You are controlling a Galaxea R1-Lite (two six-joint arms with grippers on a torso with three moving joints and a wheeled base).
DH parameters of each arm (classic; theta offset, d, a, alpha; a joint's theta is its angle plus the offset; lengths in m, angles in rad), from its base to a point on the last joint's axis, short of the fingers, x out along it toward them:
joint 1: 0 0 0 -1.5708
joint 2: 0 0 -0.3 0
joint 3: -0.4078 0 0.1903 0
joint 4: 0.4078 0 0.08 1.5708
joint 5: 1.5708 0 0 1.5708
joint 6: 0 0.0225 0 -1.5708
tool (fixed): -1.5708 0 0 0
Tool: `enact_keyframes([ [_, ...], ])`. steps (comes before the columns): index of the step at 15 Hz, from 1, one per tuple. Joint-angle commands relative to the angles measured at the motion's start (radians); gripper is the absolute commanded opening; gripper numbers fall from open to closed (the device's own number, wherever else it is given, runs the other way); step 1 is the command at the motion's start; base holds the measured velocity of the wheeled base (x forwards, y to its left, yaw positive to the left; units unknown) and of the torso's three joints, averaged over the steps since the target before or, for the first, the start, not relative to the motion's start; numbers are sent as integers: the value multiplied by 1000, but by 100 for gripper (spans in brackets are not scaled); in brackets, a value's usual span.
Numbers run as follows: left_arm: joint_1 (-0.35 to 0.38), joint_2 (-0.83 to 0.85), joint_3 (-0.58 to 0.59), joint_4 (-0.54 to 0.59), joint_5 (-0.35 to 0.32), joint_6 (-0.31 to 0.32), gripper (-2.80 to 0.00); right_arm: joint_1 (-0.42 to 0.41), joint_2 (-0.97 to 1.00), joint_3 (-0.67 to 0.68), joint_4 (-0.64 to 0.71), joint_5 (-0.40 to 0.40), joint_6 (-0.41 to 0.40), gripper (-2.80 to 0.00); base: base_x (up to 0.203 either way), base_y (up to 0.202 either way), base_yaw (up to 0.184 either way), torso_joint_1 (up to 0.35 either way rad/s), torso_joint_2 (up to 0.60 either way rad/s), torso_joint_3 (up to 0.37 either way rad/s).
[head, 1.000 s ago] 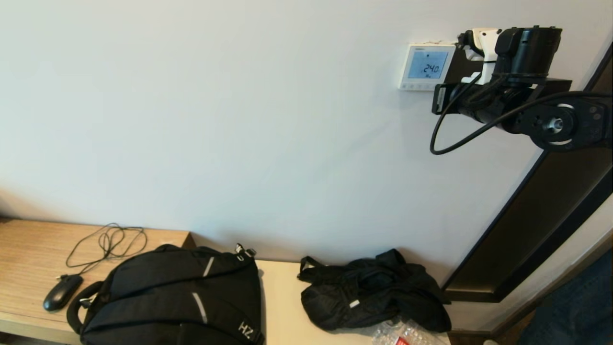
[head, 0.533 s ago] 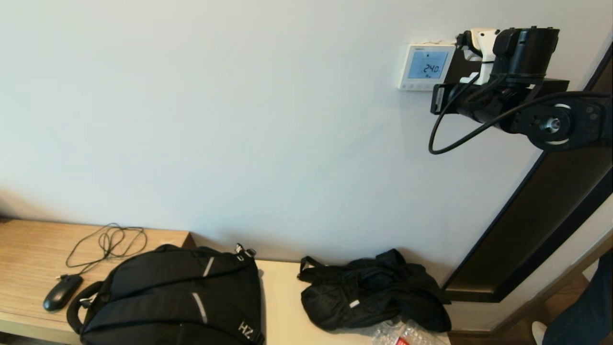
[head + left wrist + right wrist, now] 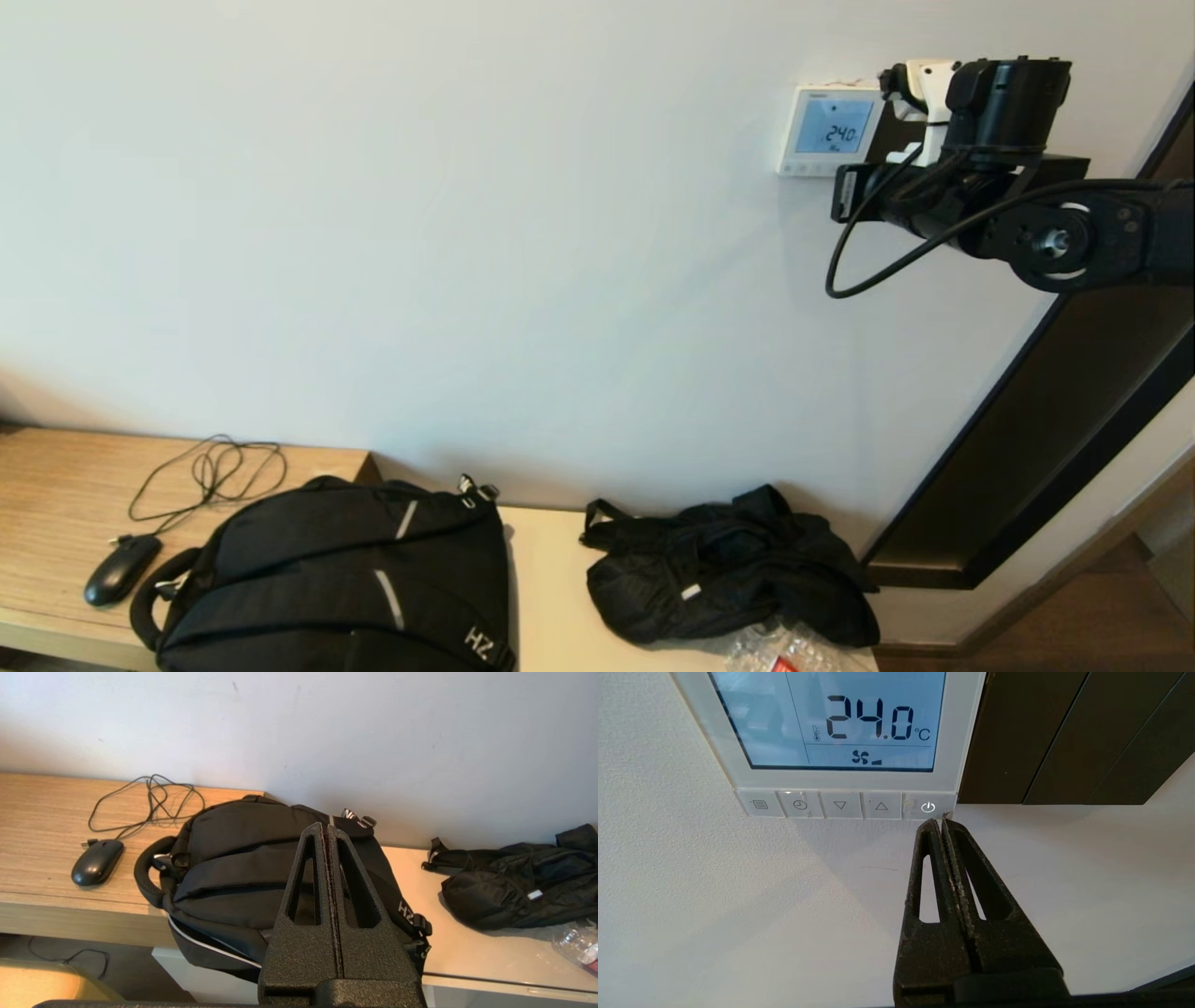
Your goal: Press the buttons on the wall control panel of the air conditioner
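The white wall control panel (image 3: 829, 131) hangs high on the wall, its pale blue screen (image 3: 831, 718) reading 24.0 °C. The buttons (image 3: 840, 805) form a row along its bottom edge, with the power button (image 3: 928, 807) at the end nearest the dark panel. My right gripper (image 3: 941, 821) is shut and empty. Its tips sit just below the power button's lower corner, at or very near the panel's edge. In the head view the right arm (image 3: 990, 140) hides the fingers. My left gripper (image 3: 326, 828) is shut and empty, held back from the backpack, pointing nearly level toward it.
A plain black panel (image 3: 1017, 742) adjoins the thermostat. A dark door frame (image 3: 1027, 448) runs diagonally at the right. On the bench (image 3: 56, 485) below lie a black backpack (image 3: 336, 569), a corded mouse (image 3: 121, 567) and a crumpled black bag (image 3: 728, 569).
My right arm has shifted slightly left along the wall, toward the control panel. The screen reading is unchanged. The left arm has not moved.
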Motion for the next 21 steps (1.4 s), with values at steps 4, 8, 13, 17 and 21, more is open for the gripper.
enact_keyframes([
  [4,0,0,-1,0,0,-1,-280,0,19,-20,0,-6,-1,-280,0,0,0,0,0,0],
  [8,0,0,-1,0,0,-1,-280,2,5,-5,-3,-11,-1,-280,0,0,0,0,0,0],
  [13,0,0,-1,0,0,0,-280,4,-133,79,-8,-13,-23,-280,0,0,0,0,0,0],
  [17,0,0,-1,0,0,-1,-280,-5,-315,263,-9,-10,-25,-280,0,0,0,0,0,0],
  [21,0,0,0,0,0,-1,-280,-8,-555,523,-11,-11,-22,-280,0,0,0,0,0,0],
])
